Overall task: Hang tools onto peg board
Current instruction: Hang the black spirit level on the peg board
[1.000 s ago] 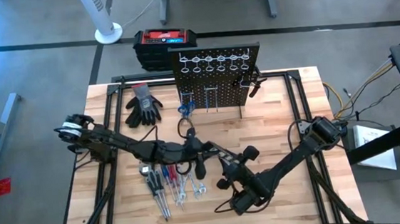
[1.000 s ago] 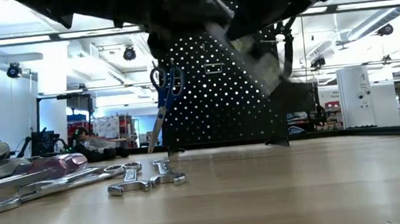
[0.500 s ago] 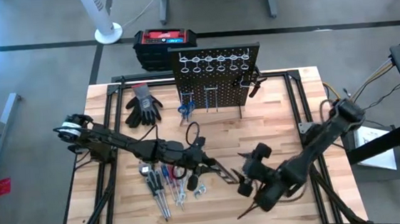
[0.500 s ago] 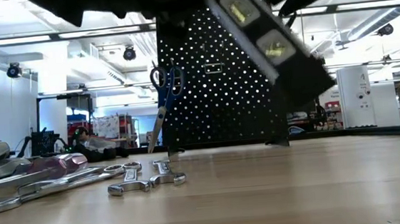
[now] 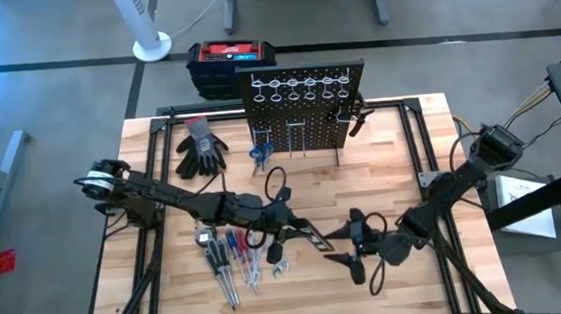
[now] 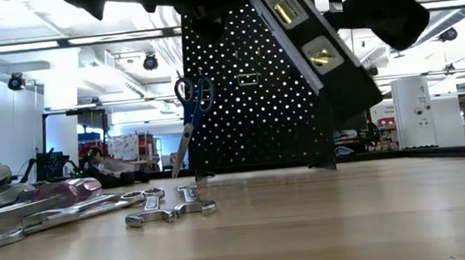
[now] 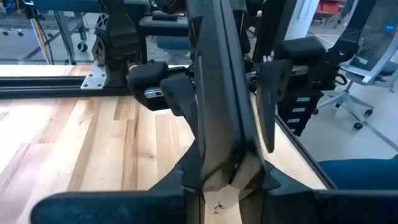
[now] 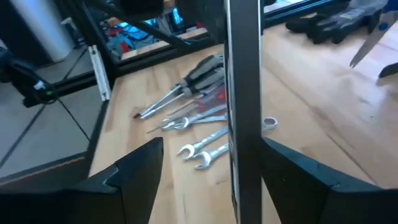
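The peg board (image 5: 304,107) stands upright at the table's (image 5: 402,167) twelve o'clock edge, blue-handled scissors (image 5: 258,154) hanging at its lower left. Mid-table, the left gripper (image 5: 288,224) is clamped tight on one end of the black level bar (image 5: 314,238), lifted clear of the wood and slanting toward four o'clock. The right gripper (image 5: 356,245), at the bar's three o'clock, has its fingers spread apart on either side, gripping nothing. Screwdrivers (image 5: 224,262) and wrenches (image 5: 265,267) lie at seven o'clock.
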